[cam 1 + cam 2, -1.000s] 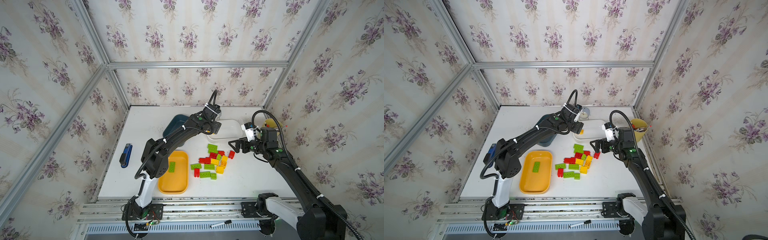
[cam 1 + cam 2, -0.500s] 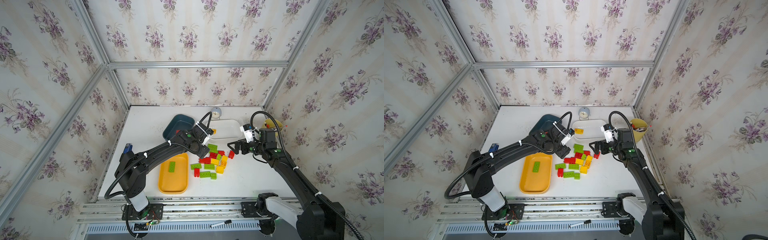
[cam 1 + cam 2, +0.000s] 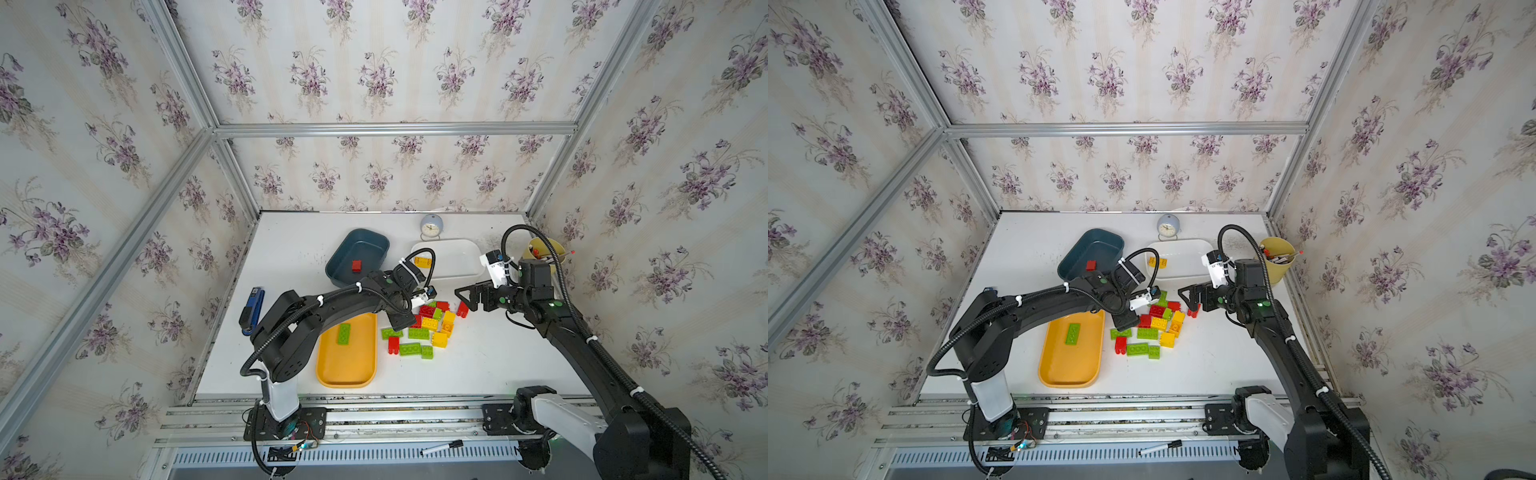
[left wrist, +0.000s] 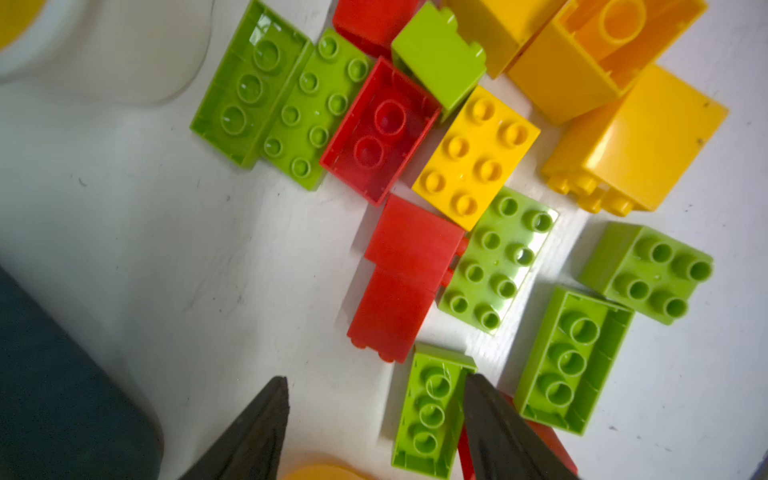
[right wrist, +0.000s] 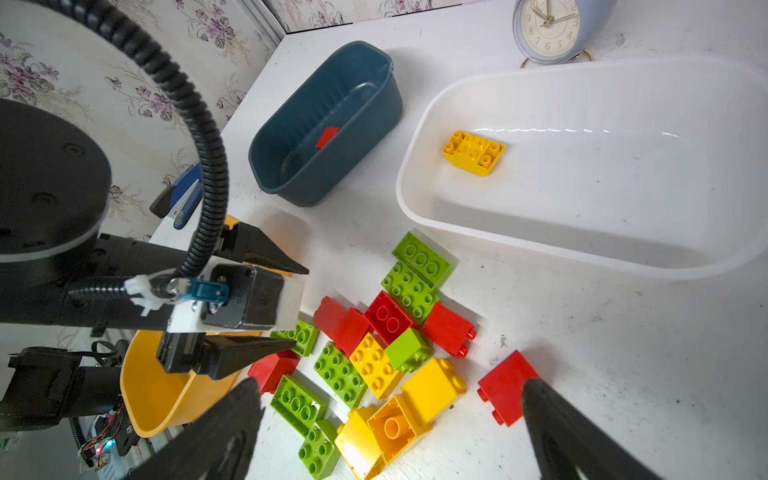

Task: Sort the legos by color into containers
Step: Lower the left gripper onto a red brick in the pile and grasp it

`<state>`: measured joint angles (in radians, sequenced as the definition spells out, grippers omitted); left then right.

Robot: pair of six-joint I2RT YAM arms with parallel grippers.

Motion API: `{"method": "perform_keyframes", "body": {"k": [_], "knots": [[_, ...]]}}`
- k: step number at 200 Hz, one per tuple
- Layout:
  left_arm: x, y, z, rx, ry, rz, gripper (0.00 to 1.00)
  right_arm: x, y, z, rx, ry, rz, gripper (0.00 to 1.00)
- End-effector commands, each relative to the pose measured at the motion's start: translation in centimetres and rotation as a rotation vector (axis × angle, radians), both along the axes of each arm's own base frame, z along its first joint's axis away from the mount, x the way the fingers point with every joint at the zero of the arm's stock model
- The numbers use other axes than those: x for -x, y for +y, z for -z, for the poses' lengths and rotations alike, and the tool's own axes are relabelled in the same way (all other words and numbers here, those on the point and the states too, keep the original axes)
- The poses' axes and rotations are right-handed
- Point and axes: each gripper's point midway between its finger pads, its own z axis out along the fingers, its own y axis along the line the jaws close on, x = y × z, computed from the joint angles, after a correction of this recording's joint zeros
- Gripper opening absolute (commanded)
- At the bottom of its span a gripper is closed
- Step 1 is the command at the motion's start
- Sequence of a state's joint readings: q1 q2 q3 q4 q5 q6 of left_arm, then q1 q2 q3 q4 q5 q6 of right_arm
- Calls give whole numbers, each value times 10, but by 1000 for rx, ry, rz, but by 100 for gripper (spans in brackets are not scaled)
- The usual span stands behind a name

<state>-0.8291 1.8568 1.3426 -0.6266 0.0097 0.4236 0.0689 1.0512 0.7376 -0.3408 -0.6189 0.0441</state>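
In both top views, sorting had barely begun. The blue-grey tray (image 3: 370,245) held one red brick (image 3: 356,266), the white tray (image 3: 457,259) one yellow brick (image 3: 422,261), and the yellow-orange tray (image 3: 347,365) one green oblong brick (image 3: 343,333). The pile of legos (image 3: 424,328) lay unsorted on the table (image 3: 498,357) between the arms.

In the left wrist view, the left gripper (image 4: 376,378) stood partly apart and empty over the edge of the pile, an upturned green brick (image 4: 432,411) between its fingers.

In the right wrist view, the right gripper (image 5: 390,384) gaped wide and held nothing, a lone red brick (image 5: 505,386) just beside one finger. Nearly every brick was left to sort, I judged.
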Motion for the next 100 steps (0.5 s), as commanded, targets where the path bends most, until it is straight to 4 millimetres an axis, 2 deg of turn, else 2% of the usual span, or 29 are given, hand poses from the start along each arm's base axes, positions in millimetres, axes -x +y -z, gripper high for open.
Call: {"method": "perform_keyframes", "body": {"k": [1, 33, 64, 100], "knots": [[-1, -10, 7, 7, 2, 86, 68, 0, 0, -2, 9, -11, -5, 100], [-3, -13, 15, -9, 6, 111, 64, -1, -1, -3, 16, -11, -8, 100], [-1, -7, 31, -49, 24, 115, 64, -2, -1, -3, 19, -12, -6, 100], [-5, -7, 38, -68, 21, 109, 63, -2, 0, -4, 18, -10, -12, 100]]}}
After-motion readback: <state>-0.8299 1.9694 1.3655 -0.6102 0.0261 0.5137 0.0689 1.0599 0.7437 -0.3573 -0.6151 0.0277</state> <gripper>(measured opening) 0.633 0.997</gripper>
